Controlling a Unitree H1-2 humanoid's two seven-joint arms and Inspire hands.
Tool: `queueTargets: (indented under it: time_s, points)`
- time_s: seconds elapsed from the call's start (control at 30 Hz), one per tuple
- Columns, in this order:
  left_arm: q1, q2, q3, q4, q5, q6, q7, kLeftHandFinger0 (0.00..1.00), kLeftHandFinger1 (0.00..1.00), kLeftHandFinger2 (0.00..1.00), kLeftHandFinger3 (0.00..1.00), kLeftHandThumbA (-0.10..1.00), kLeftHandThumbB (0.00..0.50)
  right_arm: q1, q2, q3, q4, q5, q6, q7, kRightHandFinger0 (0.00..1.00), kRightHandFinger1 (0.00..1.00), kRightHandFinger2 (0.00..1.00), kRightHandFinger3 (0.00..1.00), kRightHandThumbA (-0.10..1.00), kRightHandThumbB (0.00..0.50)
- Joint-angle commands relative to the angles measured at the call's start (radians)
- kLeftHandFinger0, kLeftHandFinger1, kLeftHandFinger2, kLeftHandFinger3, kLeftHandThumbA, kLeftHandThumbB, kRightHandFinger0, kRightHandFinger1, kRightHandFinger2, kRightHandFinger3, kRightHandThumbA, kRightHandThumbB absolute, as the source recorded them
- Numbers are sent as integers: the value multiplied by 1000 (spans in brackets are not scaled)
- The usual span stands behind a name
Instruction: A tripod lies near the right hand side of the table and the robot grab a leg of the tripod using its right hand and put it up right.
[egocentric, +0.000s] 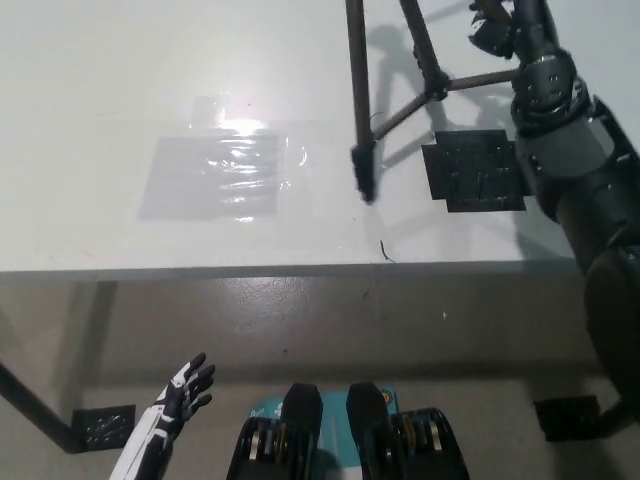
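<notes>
Tripod being stood up on table, right hand fingers' state unclear, left hand open low.

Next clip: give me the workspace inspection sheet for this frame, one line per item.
Surface: white table, with a glossy clear tape patch catching glare.
Job's things: tripod raised, legs spread, head out of view; one foot on or just above the tabletop.
Clutter: black square pad on the table; small dark scrap near the front edge.
Hands: right hand at the top right by a tripod leg, grip mostly out of view; left hand rests low at the lower left, fingers apart, empty.
Cables: nothing seen.
Surroundings: grey floor, table leg with black foot plate.
</notes>
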Motion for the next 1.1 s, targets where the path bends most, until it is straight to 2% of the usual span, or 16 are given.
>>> queueTargets:
  time_s: [0.0, 0.1, 0.23, 0.3, 0.4, 0.47, 0.53, 0.6, 0.63, 0.7, 0.73, 0.8, 0.9, 1.0, 1.03, 1.07]
  points:
    - [16, 8, -13, -20, 0, -72, -17, 1000, 1000, 1000, 1000, 1000, 287, -124, 49, -161, -68, 278, -237, -103, 0, 40, 381, 445, -100, 98]
    - [19, 5, -13, -6, 1, -97, -12, 1000, 1000, 1000, 1000, 1000, 258, -91, 73, -181, -62, 285, -278, -104, 0, 11, 352, 413, -100, 85]
    - [24, 2, -13, -6, -2, -94, -9, 1000, 1000, 1000, 1000, 1000, 301, -59, 101, -180, -50, 275, -293, -121, 0, 0, 326, 407, -100, 134]
    - [22, 1, -15, 0, -6, -104, -9, 1000, 1000, 1000, 1000, 1000, 293, -36, 114, -164, -39, 264, -295, -142, 0, 0, 301, 385, -100, 124]
    - [22, 2, -16, -1, 4, -103, -3, 1000, 1000, 1000, 1000, 1000, 300, -4, 138, -159, -26, 273, -287, -153, 0, 22, 370, 436, -100, 136]
    - [21, 3, -17, -2, 1, -103, -6, 1000, 1000, 1000, 1000, 1000, 297, 19, 148, -149, -24, 280, -295, -136, 0, 33, 398, 435, -100, 122]
    - [21, 5, -18, -6, 4, -103, -6, 1000, 1000, 1000, 1000, 1000, 288, 39, 158, -143, -19, 289, -300, -135, 0, 31, 404, 404, -100, 130]
    - [24, 4, -17, -8, 3, -100, -4, 1000, 1000, 1000, 1000, 1000, 302, 57, 167, -131, -12, 291, -303, -149, 0, 5, 364, 320, -100, 135]
    - [27, 5, -17, -7, 4, -102, -3, 1000, 1000, 1000, 1000, 1000, 300, 70, 170, -120, -11, 286, -311, -147, 0, 15, 380, 341, -100, 117]
    - [28, 4, -17, -13, 10, -93, 0, 1000, 1000, 1000, 1000, 1000, 299, 88, 169, -100, -10, 282, -319, -144, 0, 82, 467, 513, -100, 101]
    - [29, 4, -17, -14, 10, -93, 0, 1000, 1000, 1000, 1000, 1000, 299, 91, 169, -97, -9, 288, -323, -141, 0, 102, 489, 542, -100, 96]
    - [31, 5, -17, -14, 4, -96, -4, 1000, 1000, 1000, 1000, 1000, 292, 103, 172, -88, -8, 295, -327, -140, 0, 91, 483, 547, -100, 117]
    - [35, 5, -18, -15, -7, -90, -9, 1000, 1000, 1000, 1000, 1000, 294, 123, 171, -64, -7, 295, -320, -110, 0, 162, 574, 664, -100, 104]
    - [35, 6, -20, -8, 0, -103, -9, 1000, 1000, 1000, 1000, 1000, 276, 141, 163, -22, -4, 279, -309, -99, 1, 186, 573, 661, -86, 155]
    - [34, 6, -20, -4, 1, -105, -8, 1000, 1000, 1000, 1000, 1000, 276, 147, 159, -5, -4, 274, -315, -82, 109, 349, 732, 782, -26, 199]
    - [37, 6, -19, -4, 1, -107, -8, 1000, 1000, 1000, 1000, 1000, 275, 151, 158, 5, -4, 275, -317, -78, 201, 408, 715, 716, 37, 203]
